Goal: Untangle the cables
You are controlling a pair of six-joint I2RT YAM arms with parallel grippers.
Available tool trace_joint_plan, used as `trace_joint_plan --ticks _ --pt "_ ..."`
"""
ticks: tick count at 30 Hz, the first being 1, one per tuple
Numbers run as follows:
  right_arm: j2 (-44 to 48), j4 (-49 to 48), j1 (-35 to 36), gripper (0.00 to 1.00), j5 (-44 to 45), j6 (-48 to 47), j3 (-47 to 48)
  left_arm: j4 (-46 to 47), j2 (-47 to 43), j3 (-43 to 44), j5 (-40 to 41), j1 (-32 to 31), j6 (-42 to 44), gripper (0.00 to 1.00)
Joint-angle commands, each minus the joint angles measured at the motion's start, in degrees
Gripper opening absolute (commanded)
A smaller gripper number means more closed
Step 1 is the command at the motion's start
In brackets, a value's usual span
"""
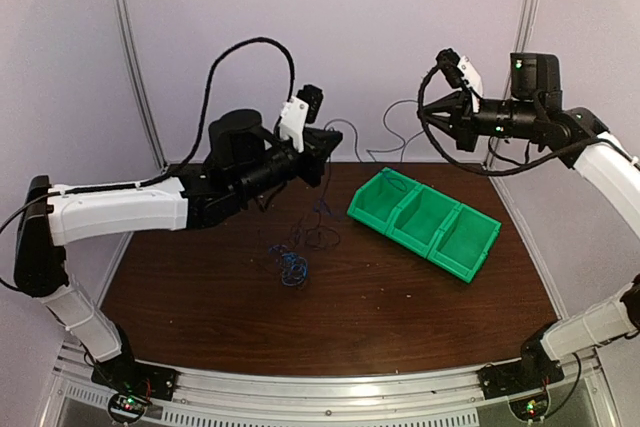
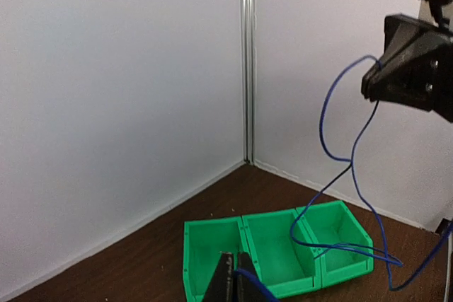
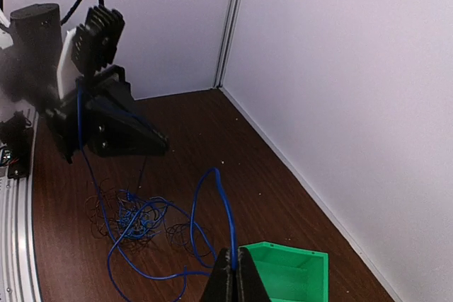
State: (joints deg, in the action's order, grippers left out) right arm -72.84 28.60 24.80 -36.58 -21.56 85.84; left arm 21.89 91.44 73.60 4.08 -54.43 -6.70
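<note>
Both your left fingers (image 2: pixel 224 282) and right fingers (image 3: pixel 221 282) clenched one blue cable (image 3: pixel 227 221), hanging slack between them. The tangle (image 1: pixel 290 265) lay nearer your left.

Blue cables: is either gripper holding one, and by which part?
Both: left gripper and right gripper each pinch a blue cable partway along; ends not visible.

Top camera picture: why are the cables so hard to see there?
Top external: the cables are thin, small and soft-edged on the dark table. Left wrist: the blue cable stands out sharply against the pale wall. Right wrist: it shows crisp up close; the tangle behind is dimmer.
</note>
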Motion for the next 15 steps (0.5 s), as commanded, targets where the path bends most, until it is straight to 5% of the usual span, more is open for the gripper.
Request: trace_joint_plan --ticks 1,15 --pt "-3.8 -1.9 1.5 0.0 -7.9 2.4 -2.8 0.4 2.3 -2.7 -3.5 -0.1 -5.3 0.0" --pt "-11.5 -0.6 9.1 0.14 -14.8 2.1 -4.6 3.5 4.2 -6.9 -4.1 -0.1 -8.8 0.0"
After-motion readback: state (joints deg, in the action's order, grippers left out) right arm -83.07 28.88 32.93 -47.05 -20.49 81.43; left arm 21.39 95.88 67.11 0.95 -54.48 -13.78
